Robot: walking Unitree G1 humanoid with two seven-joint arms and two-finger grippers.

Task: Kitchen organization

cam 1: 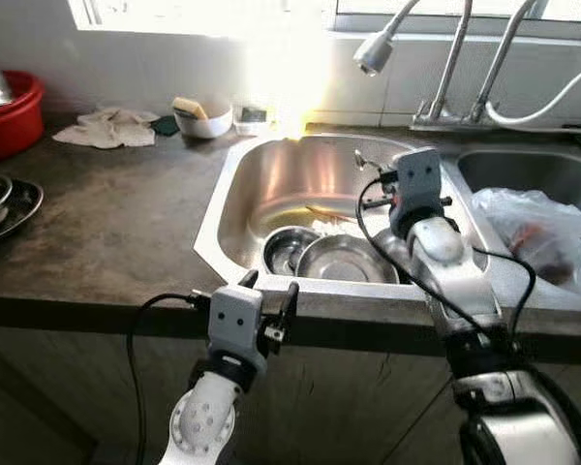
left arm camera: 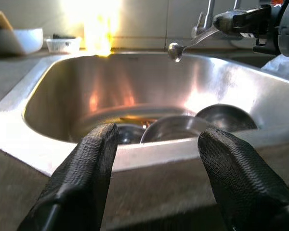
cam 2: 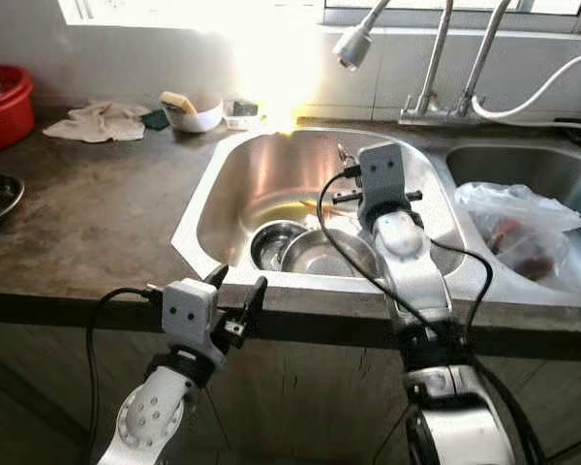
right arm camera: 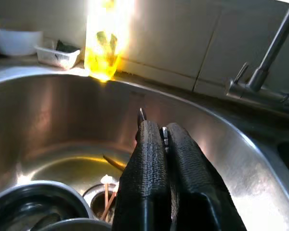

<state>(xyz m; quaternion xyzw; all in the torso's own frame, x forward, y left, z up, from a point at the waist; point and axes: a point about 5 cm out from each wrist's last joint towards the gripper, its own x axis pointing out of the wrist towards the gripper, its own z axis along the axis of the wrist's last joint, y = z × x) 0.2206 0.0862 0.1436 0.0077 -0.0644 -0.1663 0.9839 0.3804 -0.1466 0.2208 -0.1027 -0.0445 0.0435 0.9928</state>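
A steel sink (cam 1: 220, 211) holds three steel bowls (cam 1: 343, 260) and a few sticks near its drain. Above the basin my right gripper (cam 1: 376, 190) is shut on the handle of a small metal spoon (cam 1: 360, 159); the handle's thin end pokes out between the fingers (right arm camera: 149, 144). In the left wrist view the spoon's round bowl (left arm camera: 175, 51) hangs over the sink. My left gripper (cam 1: 269, 288) is open with nothing in it, at the counter's front edge just before the sink, and it faces the bowls (left arm camera: 176, 127).
The right basin holds a clear plastic bag (cam 1: 533, 229). A faucet head (cam 1: 374, 50) hangs over the sink. On the counter's back sit a white bowl with a sponge (cam 1: 205, 117), a cloth (cam 1: 107, 128) and a red tub (cam 1: 10, 118). Steel plates (cam 1: 5, 201) lie at the far left.
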